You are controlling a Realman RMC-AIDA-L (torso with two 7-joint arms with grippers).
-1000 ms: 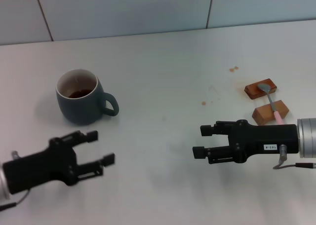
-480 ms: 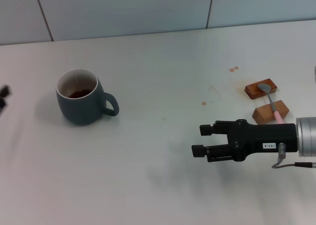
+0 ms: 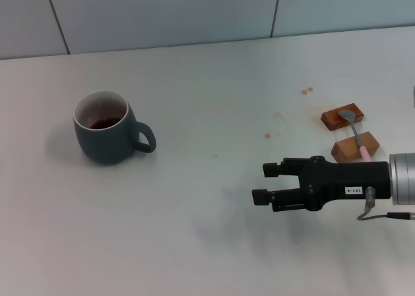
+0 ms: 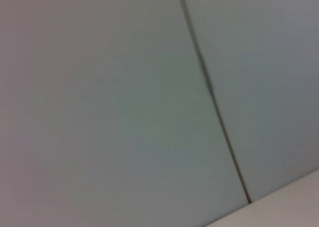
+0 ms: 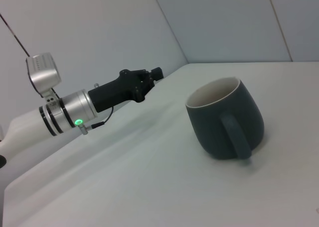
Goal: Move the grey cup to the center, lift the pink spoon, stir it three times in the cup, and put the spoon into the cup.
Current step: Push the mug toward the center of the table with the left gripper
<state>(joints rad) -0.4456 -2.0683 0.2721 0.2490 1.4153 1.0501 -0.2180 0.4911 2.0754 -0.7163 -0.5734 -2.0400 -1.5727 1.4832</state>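
Note:
The grey cup [image 3: 106,132] stands at the left of the white table, its handle pointing right and dark liquid inside. It also shows in the right wrist view [image 5: 227,118]. The pink spoon [image 3: 356,134] lies at the far right across two brown wooden blocks, its metal bowl on the far block. My right gripper [image 3: 259,183] is open and empty, low over the table right of centre, pointing left toward the cup and well apart from it. My left gripper [image 5: 151,76] is out of the head view; in the right wrist view it is raised beyond the cup.
Two brown wooden blocks [image 3: 342,115] [image 3: 355,147] carry the spoon. Small brown stains [image 3: 306,90] mark the table near them. A tiled wall [image 3: 194,13] runs behind the table. The left wrist view shows wall panels [image 4: 124,112] and a corner of the table.
My left arm has swung away from the table's front left and left the head view. My right gripper has stayed almost in place. Cup and spoon have not moved.

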